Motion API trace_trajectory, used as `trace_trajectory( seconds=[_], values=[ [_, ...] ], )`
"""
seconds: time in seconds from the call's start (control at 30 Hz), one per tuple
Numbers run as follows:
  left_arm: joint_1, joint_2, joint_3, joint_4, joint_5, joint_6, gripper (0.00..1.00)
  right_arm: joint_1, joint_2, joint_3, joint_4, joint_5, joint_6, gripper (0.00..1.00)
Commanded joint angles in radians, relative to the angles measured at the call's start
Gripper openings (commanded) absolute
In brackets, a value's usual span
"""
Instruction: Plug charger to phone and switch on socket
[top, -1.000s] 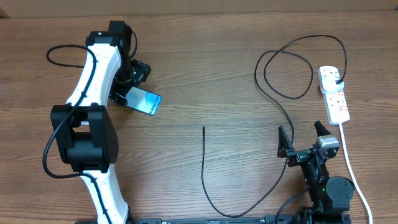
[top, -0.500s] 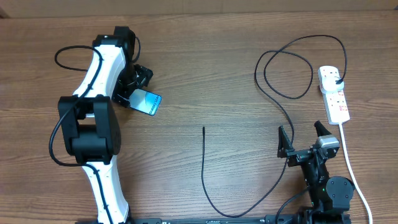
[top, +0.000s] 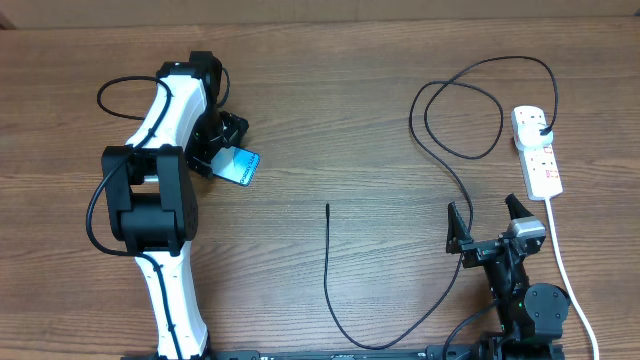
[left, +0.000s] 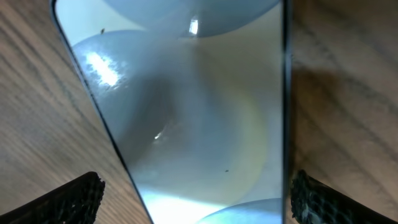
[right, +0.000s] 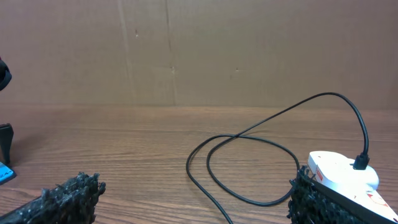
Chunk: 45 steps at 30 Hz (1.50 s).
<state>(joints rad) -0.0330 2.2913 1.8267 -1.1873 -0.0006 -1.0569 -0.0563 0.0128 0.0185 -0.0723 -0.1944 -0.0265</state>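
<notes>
The phone (top: 241, 166) lies flat at the left of the table, its light-blue screen up. My left gripper (top: 218, 148) hangs over its left end, open. In the left wrist view the phone (left: 199, 112) fills the picture and lies between the two fingertips (left: 71, 200), apart from the left one and close to the right one. The charger (top: 327, 260) is a thin black cable; its free tip rests mid-table, and it loops round to a plug in the socket (top: 540, 160) at the right. My right gripper (top: 490, 222) stands open near the front edge, holding nothing. In the right wrist view the right gripper (right: 189, 202) faces the charger (right: 249, 140) and the socket (right: 342, 174).
The socket's white cord (top: 566, 275) runs down the right side past my right arm. A cardboard wall (right: 186, 50) closes the far side of the table. The left arm's white links (top: 150, 200) stretch from the front edge up to the phone.
The left arm has swung to the right and its gripper has settled further over the phone's left end. The phone, charger, socket and right arm have not moved.
</notes>
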Motion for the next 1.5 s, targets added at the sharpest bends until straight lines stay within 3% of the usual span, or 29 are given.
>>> trace_trajectory(
  seconds=[0.0,0.7,0.97,1.47],
  values=[
    [-0.006,0.011,0.008,0.014,-0.008,-0.025,1.0,0.008,-0.008,-0.011,0.004,0.01,-0.005,1.0],
    [-0.006,0.011,0.003,0.003,-0.048,-0.026,1.0,0.008,-0.008,-0.011,0.004,0.01,-0.005,1.0],
    [-0.007,0.011,-0.025,-0.01,-0.07,-0.134,1.0,0.008,-0.008,-0.011,0.004,0.01,-0.005,1.0],
    [-0.008,0.011,-0.026,0.027,-0.085,-0.14,1.0,0.008,-0.008,-0.011,0.004,0.01,-0.005,1.0]
  ],
)
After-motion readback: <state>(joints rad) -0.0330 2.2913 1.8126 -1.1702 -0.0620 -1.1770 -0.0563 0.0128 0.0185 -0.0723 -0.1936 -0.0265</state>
